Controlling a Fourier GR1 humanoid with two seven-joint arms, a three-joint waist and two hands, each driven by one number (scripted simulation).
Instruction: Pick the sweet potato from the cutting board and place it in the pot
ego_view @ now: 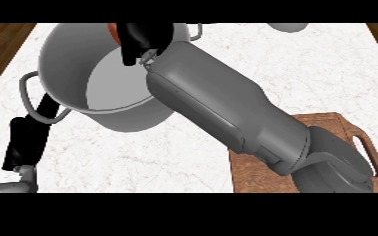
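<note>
At the far left, the left hand (26, 142) comes up from the lower edge beside the pot's near handle. It is dark and seen edge-on, with its fingers reaching up toward the handle, and whether they are straight or curled cannot be told. A strip of brown floor (13, 40) shows beyond the counter's left edge, so that edge lies close to the pot.

The pot (70, 60) stands on the white marble counter (148, 150) at upper left, grey and deep, with its mouth open toward the view. One looped handle juts from its left side and a second shows at the top right of its rim. Its far rim is cut by the top of the view. In front of the pot, toward the lower edge, the counter lies bare and wide.

Over the pot's far right rim is the right hand (140, 40), black, with its fingers curled down around the sweet potato (113, 32). Only a small orange sliver of it shows at the hand's left side, above the pot's inside, so its long axis and which way it points cannot be made out.

The grey right forearm runs from that hand down to the lower right corner and crosses the cutting board (255, 172), a brown wooden board with a handle at its right end. A pale rounded object (289, 27) sits at the top right, cut by the view's upper edge.
</note>
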